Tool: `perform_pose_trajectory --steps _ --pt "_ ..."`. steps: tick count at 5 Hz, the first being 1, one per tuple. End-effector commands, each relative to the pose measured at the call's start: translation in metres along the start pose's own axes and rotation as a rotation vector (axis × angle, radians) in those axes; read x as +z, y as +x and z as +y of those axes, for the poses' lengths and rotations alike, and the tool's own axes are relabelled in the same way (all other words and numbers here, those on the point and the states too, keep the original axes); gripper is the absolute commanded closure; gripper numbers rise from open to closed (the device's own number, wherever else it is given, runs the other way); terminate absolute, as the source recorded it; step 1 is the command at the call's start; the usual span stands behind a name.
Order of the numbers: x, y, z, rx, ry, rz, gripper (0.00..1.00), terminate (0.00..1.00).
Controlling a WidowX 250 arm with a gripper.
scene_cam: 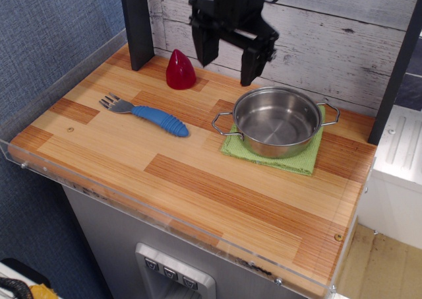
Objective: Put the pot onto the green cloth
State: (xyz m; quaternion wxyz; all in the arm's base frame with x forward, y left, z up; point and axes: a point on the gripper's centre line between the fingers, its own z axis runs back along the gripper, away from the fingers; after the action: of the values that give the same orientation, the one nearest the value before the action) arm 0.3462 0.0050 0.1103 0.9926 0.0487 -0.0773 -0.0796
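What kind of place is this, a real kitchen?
Probably a mock kitchen counter for robot trials: a wooden tabletop with clear plastic edging, a pot on a green cloth, a blue-handled fork, and an open gripper overhead.

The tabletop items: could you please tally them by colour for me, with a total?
Silver: 1, the pot
Green: 1, the cloth
Red: 1, the cone
Blue and grey: 1, the fork
Total: 4
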Motion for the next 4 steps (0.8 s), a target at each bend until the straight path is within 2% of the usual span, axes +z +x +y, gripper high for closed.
perform_pose_trajectory --steps 1,2,4 --pt "0.071 -0.041 -0.031 0.151 -0.033 -0.062 0.00 0.00" --pt "0.095 -0.061 -0.053 0.158 -0.037 -0.062 0.00 0.00" --pt "0.122 -0.090 -0.076 0.096 -0.066 -0.104 0.00 0.00"
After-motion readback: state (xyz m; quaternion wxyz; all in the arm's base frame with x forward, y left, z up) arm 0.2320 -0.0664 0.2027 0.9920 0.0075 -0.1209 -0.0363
